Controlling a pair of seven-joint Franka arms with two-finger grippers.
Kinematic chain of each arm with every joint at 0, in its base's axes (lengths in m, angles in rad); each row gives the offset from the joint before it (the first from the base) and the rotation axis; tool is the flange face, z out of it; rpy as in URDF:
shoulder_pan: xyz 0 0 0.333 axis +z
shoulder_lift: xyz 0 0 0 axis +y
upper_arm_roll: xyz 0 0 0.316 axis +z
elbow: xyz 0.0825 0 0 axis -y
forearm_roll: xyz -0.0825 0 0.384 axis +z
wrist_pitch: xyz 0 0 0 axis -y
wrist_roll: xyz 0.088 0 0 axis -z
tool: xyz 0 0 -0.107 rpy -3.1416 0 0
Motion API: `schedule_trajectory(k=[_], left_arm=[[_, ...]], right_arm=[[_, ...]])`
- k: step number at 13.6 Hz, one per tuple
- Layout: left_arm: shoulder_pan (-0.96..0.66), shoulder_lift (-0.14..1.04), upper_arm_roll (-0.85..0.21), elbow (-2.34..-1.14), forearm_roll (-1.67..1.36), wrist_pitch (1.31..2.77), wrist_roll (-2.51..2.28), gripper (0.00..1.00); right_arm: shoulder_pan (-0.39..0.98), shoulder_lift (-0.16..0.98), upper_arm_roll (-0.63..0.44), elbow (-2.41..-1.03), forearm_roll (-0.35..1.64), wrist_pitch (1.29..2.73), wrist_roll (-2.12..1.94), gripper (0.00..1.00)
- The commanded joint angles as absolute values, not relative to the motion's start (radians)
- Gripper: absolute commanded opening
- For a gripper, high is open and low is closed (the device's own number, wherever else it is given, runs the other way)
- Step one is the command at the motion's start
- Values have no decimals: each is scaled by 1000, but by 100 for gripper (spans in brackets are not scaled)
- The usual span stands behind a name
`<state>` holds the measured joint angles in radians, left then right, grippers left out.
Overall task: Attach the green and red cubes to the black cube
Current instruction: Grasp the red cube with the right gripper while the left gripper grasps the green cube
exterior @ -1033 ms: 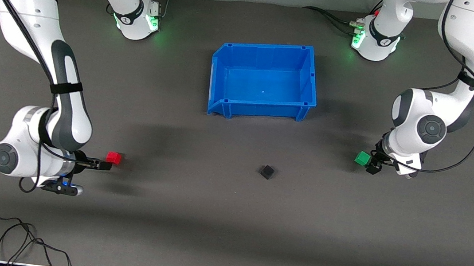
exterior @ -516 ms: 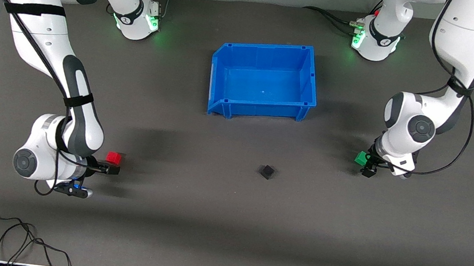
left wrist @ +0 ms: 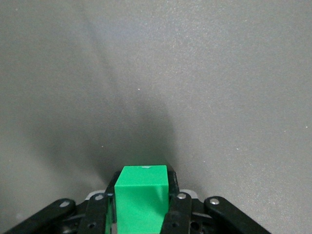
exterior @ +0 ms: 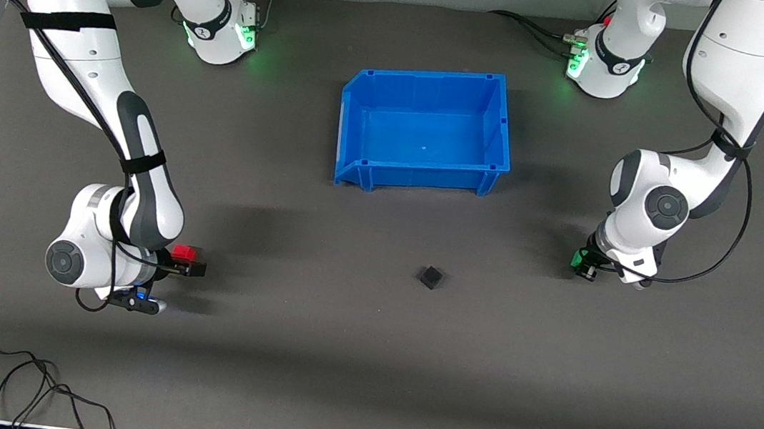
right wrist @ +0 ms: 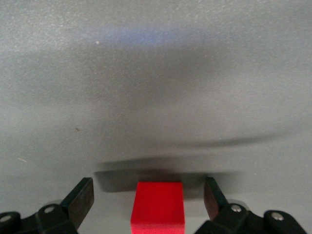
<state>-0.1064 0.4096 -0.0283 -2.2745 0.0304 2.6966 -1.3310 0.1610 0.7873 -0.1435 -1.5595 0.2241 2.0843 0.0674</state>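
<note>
Both grippers at their cubes; black cube (exterior: 430, 277) free mid-surface.
Left gripper (left wrist: 141, 214) clamps green cube (left wrist: 142, 197) near its end edge; right gripper (right wrist: 146, 200) spread around red cube (right wrist: 158, 203).

Left wrist view: a bright green cube (left wrist: 142, 197) sits between the two black fingers (left wrist: 173, 214) of the left claw (left wrist: 141, 214), which press against its sides. Around it lies plain grey tabletop (left wrist: 195, 73), darkened by a soft shadow.
</note>
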Motion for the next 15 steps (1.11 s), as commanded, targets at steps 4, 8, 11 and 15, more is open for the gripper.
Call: schedule_trajectory(k=[4, 8, 11, 15], left_arm=[[-109, 379, -17, -2231, 43, 2631, -1330, 0], [-133, 402, -21, -1935, 25, 2282, -1549, 0], [-222, 527, -28, -1734, 20, 2206, -1782, 0], [-316, 669, -28, -1554, 15, 2143, -1877, 0]], right_arm=[[163, 767, -152, -1588, 245, 2114, 75, 91], [163, 767, -152, -1604, 245, 2114, 77, 64], [161, 761, -153, -1621, 245, 2114, 77, 31], [156, 758, -153, -1620, 247, 2112, 78, 1]])
